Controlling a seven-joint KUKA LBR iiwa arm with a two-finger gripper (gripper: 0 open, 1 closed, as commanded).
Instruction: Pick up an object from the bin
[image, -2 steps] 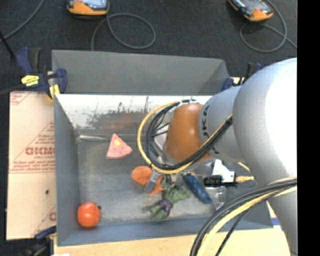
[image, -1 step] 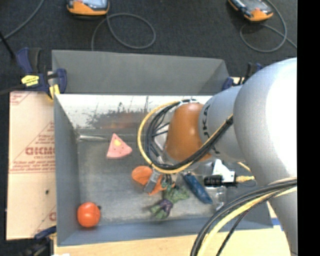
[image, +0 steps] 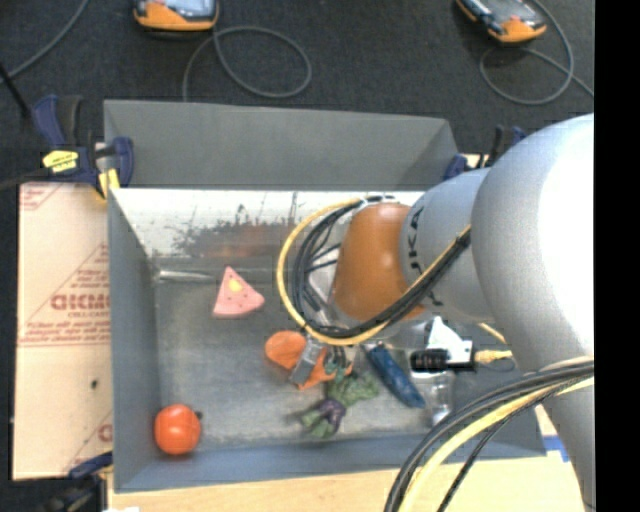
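The gripper (image: 314, 366) sat low beside the orange lump (image: 284, 348), likely at the grab step. Nobody could tell if its jaws were spread. Next it needed 1 pinch, then a lift.

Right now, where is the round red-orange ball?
In the camera view, the ball sits in the bin's lower left corner, by itself, below the pink wedge and far left of the green and purple toy.

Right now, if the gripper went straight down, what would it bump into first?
Most likely the orange lump right beneath the gripper; the green and purple toy lies just beside it. Depth is hard to judge from above.
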